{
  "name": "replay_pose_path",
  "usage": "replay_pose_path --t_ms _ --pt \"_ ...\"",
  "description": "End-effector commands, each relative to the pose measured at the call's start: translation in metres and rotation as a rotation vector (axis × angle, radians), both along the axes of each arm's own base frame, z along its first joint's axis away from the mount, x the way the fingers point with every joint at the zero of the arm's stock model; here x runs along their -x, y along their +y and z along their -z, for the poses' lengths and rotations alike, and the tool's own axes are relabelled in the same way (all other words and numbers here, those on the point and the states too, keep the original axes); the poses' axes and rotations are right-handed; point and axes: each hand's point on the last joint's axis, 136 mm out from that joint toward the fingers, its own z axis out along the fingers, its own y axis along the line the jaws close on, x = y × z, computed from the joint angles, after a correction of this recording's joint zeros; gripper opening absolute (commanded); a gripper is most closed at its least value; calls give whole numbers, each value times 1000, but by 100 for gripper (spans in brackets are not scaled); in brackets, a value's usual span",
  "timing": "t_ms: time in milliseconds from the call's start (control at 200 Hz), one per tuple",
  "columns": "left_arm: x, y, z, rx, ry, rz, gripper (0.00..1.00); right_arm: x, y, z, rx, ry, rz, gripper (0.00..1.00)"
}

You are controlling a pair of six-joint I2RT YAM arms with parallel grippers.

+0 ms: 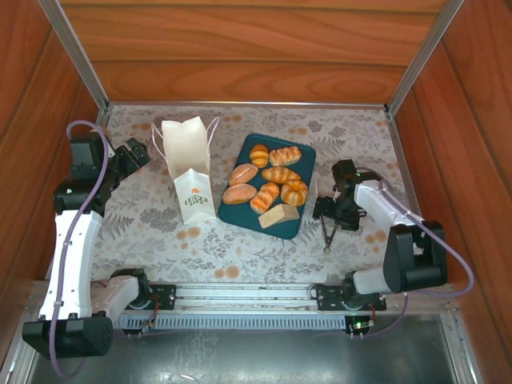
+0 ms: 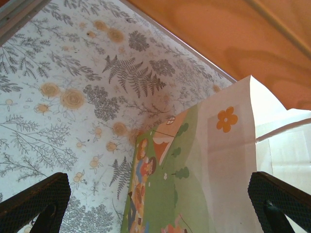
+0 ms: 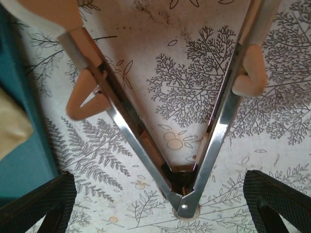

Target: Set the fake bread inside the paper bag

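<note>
Several glossy golden-brown rolls of fake bread point(image 1: 265, 197) and a pale beige wedge point(image 1: 278, 216) lie on a dark teal tray point(image 1: 304, 152) in the middle of the table. To the tray's left stands the white paper bag point(image 1: 188, 168), upright and open at the top. My left gripper point(image 1: 136, 152) is open just left of the bag. In the left wrist view the bag's printed side point(image 2: 204, 170) sits between the wide-apart fingers point(image 2: 34, 204). My right gripper point(image 1: 332, 210) hangs open over metal tongs point(image 3: 160, 160), whose hinge lies between its fingers point(image 3: 277, 199) without touching them.
The tongs point(image 1: 326, 232) lie on the floral tablecloth right of the tray, their tips pointing away from me. The tray's edge point(image 3: 19, 145) and the beige wedge point(image 3: 12, 126) show at the left of the right wrist view. Wooden walls point(image 1: 256, 48) enclose the table.
</note>
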Motion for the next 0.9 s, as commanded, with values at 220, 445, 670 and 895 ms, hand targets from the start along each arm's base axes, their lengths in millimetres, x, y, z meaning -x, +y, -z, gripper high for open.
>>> replay_pose_path --t_ms 220,445,670,895 --pt "0 -3 -1 38 -5 -3 100 -6 -5 23 55 30 -48 87" --pt "-1 -3 2 50 5 -13 100 -4 -6 38 68 83 -70 82" --pt "-1 -2 0 56 1 -25 100 -3 -2 42 47 99 -77 70" --pt "-3 -2 0 61 4 -28 100 -3 -4 31 50 52 -51 51"
